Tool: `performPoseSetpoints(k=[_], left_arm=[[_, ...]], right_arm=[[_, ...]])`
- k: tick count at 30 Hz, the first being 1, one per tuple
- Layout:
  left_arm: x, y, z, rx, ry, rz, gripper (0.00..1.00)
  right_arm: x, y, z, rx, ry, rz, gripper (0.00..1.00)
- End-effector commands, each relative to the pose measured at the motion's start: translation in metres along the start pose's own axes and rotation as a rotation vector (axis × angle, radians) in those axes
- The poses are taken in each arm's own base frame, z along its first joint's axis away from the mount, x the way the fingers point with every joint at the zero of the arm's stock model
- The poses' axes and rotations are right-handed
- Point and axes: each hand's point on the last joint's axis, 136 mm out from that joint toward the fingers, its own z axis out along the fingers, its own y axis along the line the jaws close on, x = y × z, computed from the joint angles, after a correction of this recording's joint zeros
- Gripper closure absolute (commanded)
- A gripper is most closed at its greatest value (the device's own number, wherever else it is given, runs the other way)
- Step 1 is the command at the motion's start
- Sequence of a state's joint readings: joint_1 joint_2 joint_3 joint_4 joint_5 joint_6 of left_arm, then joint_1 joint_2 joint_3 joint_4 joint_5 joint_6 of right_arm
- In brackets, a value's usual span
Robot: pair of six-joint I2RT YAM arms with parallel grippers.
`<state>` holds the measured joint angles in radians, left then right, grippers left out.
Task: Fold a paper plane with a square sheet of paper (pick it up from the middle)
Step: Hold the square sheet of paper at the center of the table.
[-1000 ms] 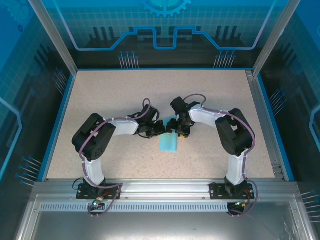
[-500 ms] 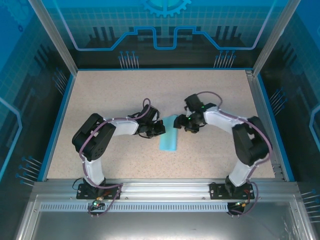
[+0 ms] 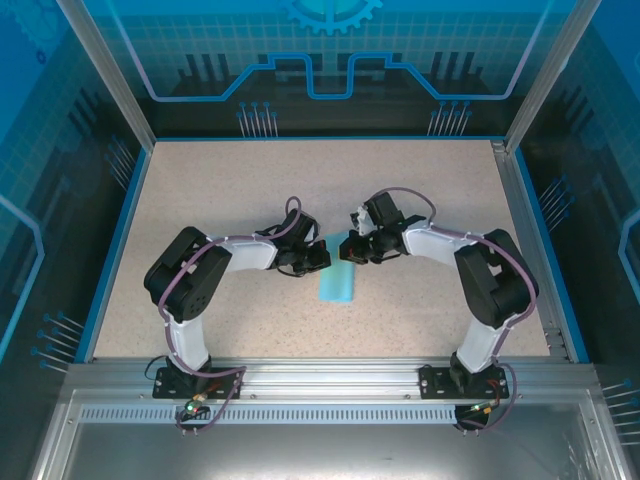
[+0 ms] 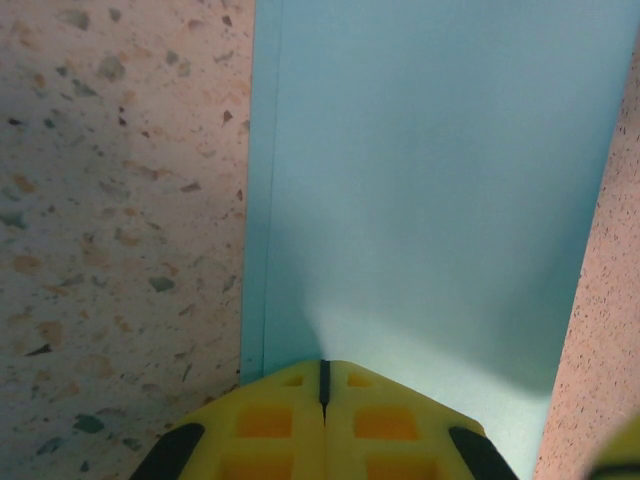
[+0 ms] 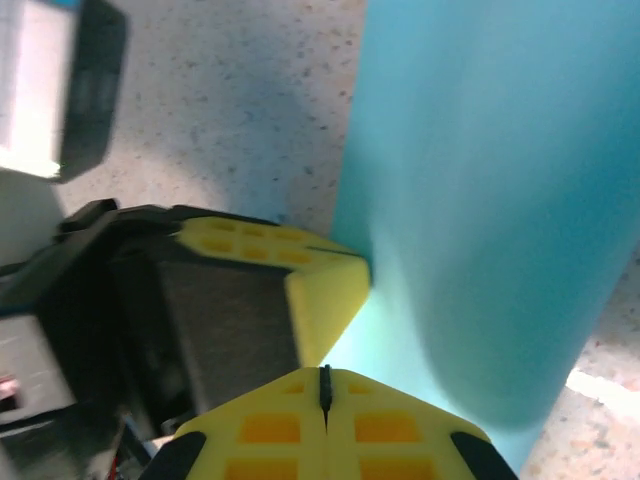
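Status: the sheet of paper [image 3: 338, 285] isn't a flat square any more. It's a narrow doubled strip lying flat mid-table [image 3: 250, 190], between the two wrists, long axis running away from the bases. Left wrist view shows a second layer's edge just inside one long side, so at least one lengthwise fold is in. No pointed nose or wings that I can see. Far end sits under the grippers in the top view, so I can't tell its shape. My read: early-to-mid, nose and wing folds still to do.

Jaws: left gripper [image 4: 323, 375] has its pads together, tip over the strip, nothing visible between the pads. Looks like pressing down, not pinching. Right gripper [image 5: 325, 382] is the same, pads together with the tip over the strip. It's just beside the left one's yellow finger [image 5: 300, 270], which touches the strip's edge.

Delta vs earlier:
- A second ago the right arm [image 3: 480, 270] had its elbow tucked in and its wrist above the strip's far end.
- Half a second ago it had swung its elbow out toward the right table edge.
- Now the wrist is low at the far end, facing the left one.
- Right jaws went from apart to together in that time.
- Left arm [image 3: 200, 270] pose unchanged, jaws together throughout.
- Strip hasn't shifted noticeably
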<state>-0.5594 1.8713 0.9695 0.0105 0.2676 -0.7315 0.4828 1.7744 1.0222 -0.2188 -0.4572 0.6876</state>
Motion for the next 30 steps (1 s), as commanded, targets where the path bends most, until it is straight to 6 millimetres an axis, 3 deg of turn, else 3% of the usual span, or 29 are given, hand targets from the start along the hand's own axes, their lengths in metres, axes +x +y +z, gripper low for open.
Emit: performPoseSetpoints(k=[1, 17, 22, 24, 30], left_arm=[[0.017, 0.021, 0.011, -0.063, 0.049, -0.007, 1.0], [0.019, 0.025, 0.013, -0.072, 0.057, -0.009, 1.0], [0.019, 0.025, 0.013, -0.074, 0.058, -0.005, 1.0], [0.019, 0.026, 0.013, -0.075, 0.059, -0.005, 1.0], [0.019, 0.025, 0.013, -0.077, 0.06, -0.003, 1.0]], right_arm=[[0.004, -0.009, 0.006, -0.009, 0.012, 0.007, 1.0], [0.023, -0.063, 0.02, 0.054, 0.046, 0.063, 1.0], [0.037, -0.085, 0.024, 0.096, 0.06, 0.072, 1.0], [0.035, -0.08, 0.023, 0.072, 0.051, 0.055, 1.0], [0.015, -0.027, 0.002, -0.116, -0.017, -0.035, 1.0]])
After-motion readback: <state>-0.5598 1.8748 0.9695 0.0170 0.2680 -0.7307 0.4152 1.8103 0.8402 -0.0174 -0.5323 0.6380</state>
